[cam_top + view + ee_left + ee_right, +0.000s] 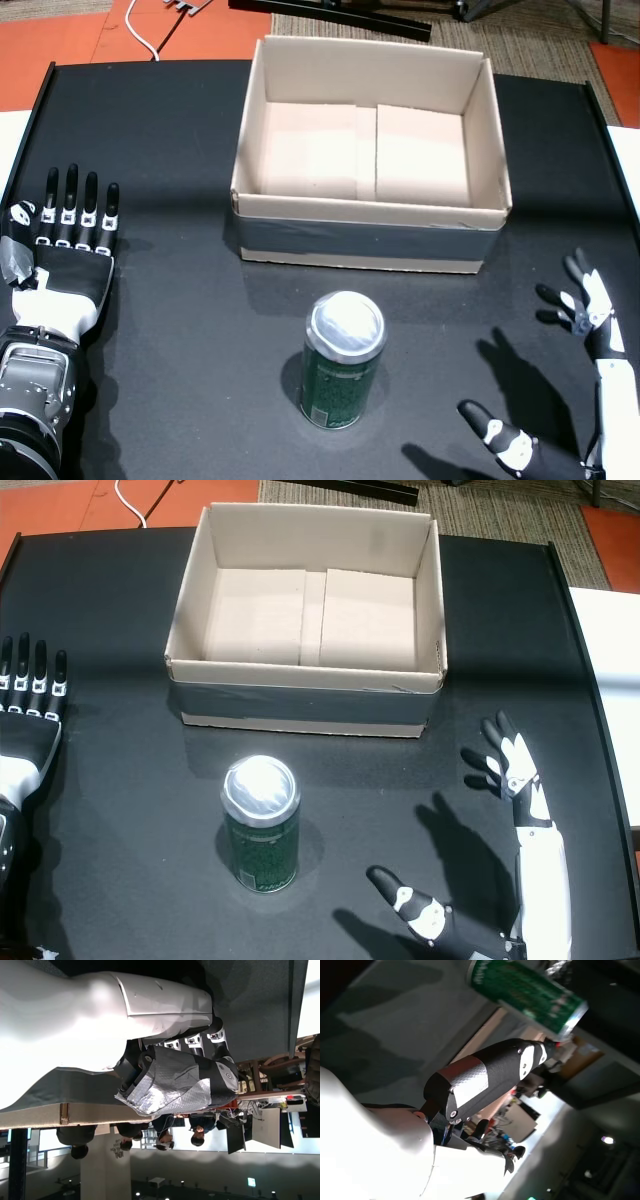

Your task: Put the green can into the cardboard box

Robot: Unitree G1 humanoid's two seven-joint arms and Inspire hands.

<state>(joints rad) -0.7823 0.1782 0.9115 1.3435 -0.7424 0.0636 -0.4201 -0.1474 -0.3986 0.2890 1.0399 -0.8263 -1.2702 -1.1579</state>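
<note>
In both head views the right hand (560, 400) sits nearest, fingers spread wide and holding nothing, off to the right of the green can (342, 360). The can stands upright, long axis vertical, silver top facing up, on the black table (180, 330) just in front of the cardboard box (370, 150), with bare table all round it. The left hand (65, 250) lies flat, fingers straight, empty, near the table's left edge.

In the right wrist view the can (530, 992) shows beyond the thumb (490, 1075).
</note>
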